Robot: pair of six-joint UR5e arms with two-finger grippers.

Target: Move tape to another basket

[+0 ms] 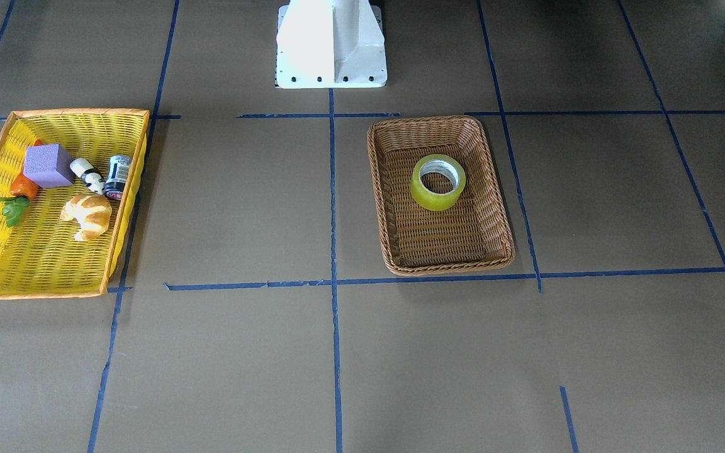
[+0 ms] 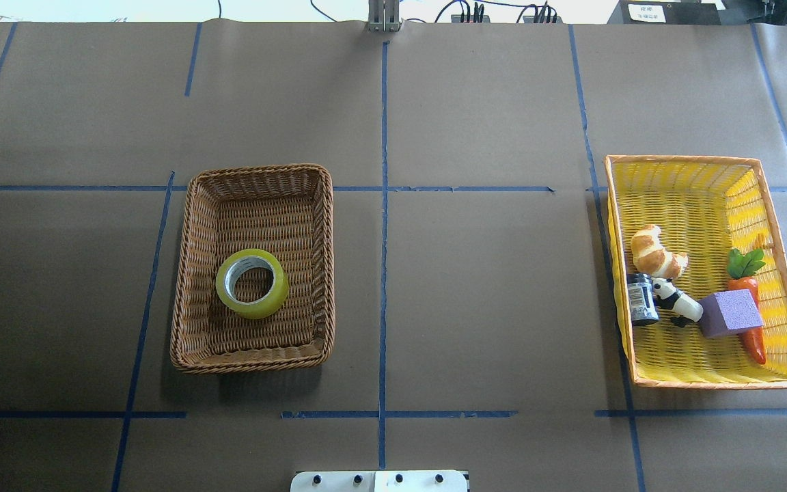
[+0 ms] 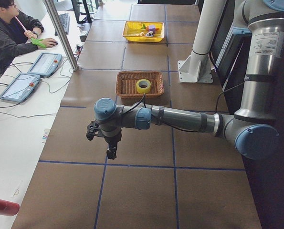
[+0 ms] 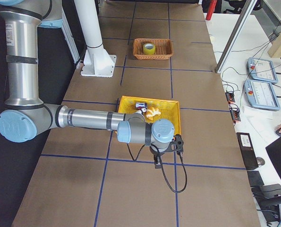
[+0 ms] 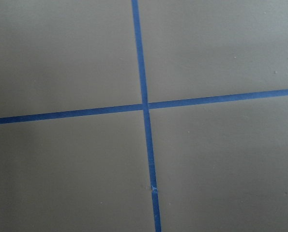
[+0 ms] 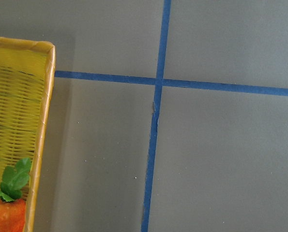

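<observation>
The yellow tape roll (image 1: 428, 200) lies flat in the brown wicker basket (image 1: 444, 267), toward the robot's end of it. It also shows in the overhead view (image 2: 229, 301) inside the basket (image 2: 250, 362). Neither gripper shows in the overhead or front view. In the left side view my left gripper (image 3: 111, 151) hangs over bare table, well short of the basket (image 3: 127, 78). In the right side view my right gripper (image 4: 157, 163) hangs just beyond the yellow basket. I cannot tell whether either is open or shut. The left wrist view shows only table and blue tape lines; the right one also shows part of the yellow basket and the carrot.
The yellow basket with an orange rim (image 2: 708, 383) holds a croissant (image 2: 656, 254), a panda figure (image 2: 673, 301), a dark can (image 2: 641, 301), a purple block (image 2: 729, 313) and a carrot (image 2: 752, 338). The white robot base (image 1: 331, 44) stands between the baskets. An operator (image 3: 10, 33) sits beside the table.
</observation>
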